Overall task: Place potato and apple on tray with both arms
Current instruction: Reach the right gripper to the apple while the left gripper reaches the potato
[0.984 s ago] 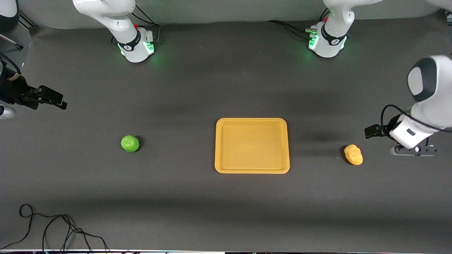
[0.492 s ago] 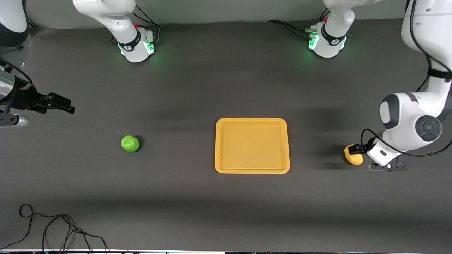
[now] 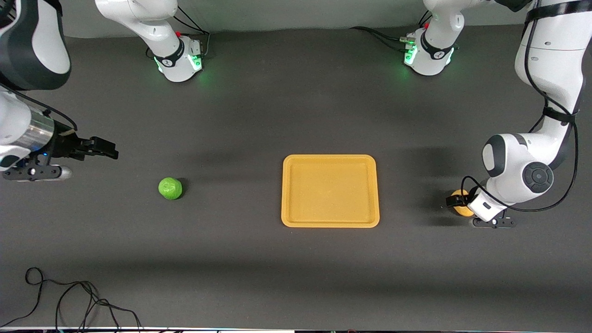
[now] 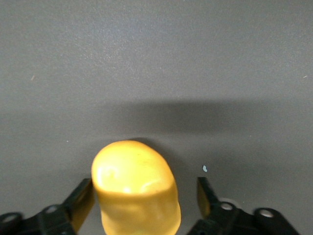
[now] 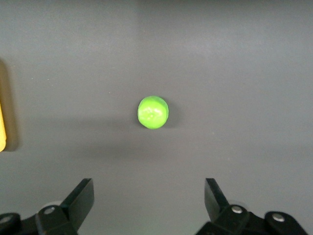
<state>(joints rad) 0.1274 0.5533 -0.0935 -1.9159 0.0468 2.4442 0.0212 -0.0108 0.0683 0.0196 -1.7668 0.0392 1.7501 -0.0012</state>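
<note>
Nearest the front camera, a loose black cable (image 3: 69, 300) lies coiled at the table edge toward the right arm's end, clear of the work. Farther up, the lumpy yellow-orange potato (image 4: 134, 183) sits at the left arm's end with the left gripper (image 3: 455, 201) spread wide around it, not yet pinching, so closing looks like the next move. The flat yellow-orange plastic tray (image 3: 330, 224) lies bare mid-table, and the glossy green apple (image 5: 153, 112) waits untouched, the right gripper (image 3: 104, 150) parted and well short of it.
</note>
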